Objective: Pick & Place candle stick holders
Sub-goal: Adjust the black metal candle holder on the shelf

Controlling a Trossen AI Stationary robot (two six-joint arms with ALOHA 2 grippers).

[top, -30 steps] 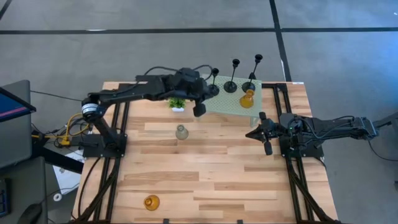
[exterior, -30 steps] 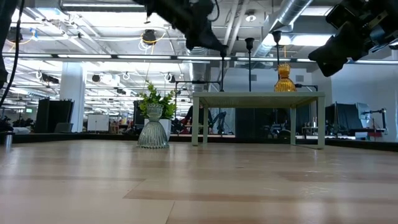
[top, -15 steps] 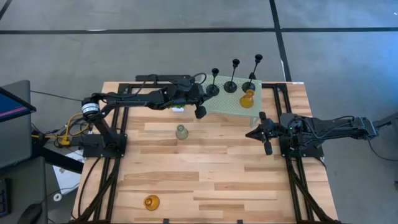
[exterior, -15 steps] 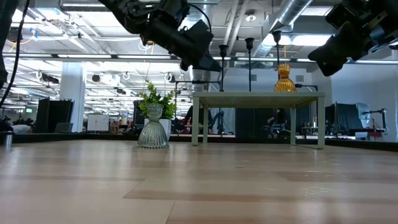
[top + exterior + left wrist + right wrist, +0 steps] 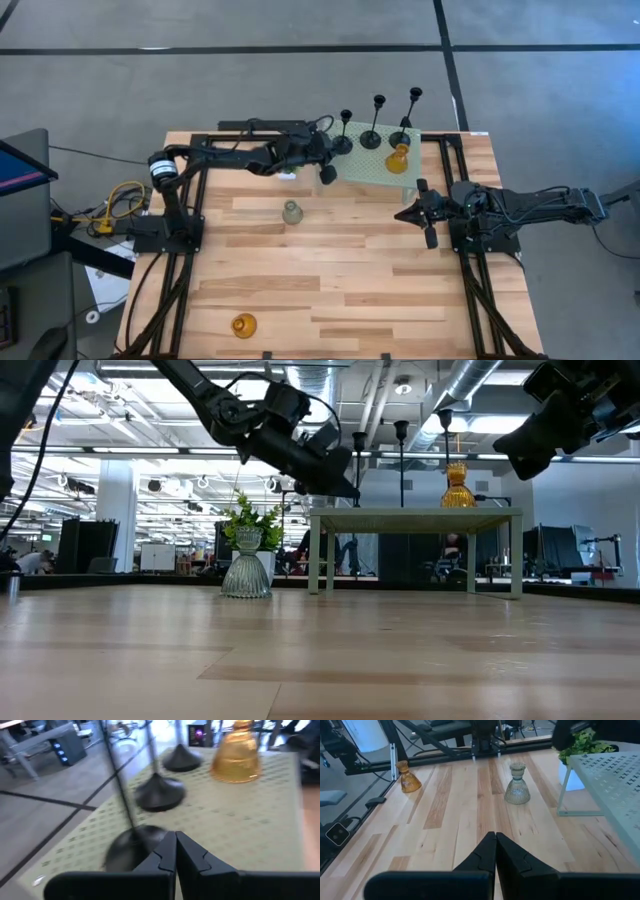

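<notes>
1. surface: a pale wood plank tabletop (image 5: 330, 270) on a grey floor; the low view looks past it into a large hall with ceiling ducts and strip lights.
2. a pale green mesh stand (image 5: 372, 163) sits at the far edge of the tabletop. on it stand three black candle stick holders (image 5: 378, 122) in a row and an amber glass holder (image 5: 398, 158) near its right end.
3. a clear-grey glass holder (image 5: 291, 212) stands upright on the bare wood, in front of a small green potted plant (image 5: 248, 520).
4. a second amber holder (image 5: 243, 324) stands near the front left corner, well apart from everything else.
5. left claw (image 5: 326, 174): fingers pressed together, holding nothing, raised just beside the stand's left end, near the closest black holder.
6. right claw (image 5: 428, 213): fingers together, empty, waiting above the right side of the tabletop.
7. hard to make out: in the left wrist view the black stems are blurred. in the high view the left arm covers most of the plant.
</notes>
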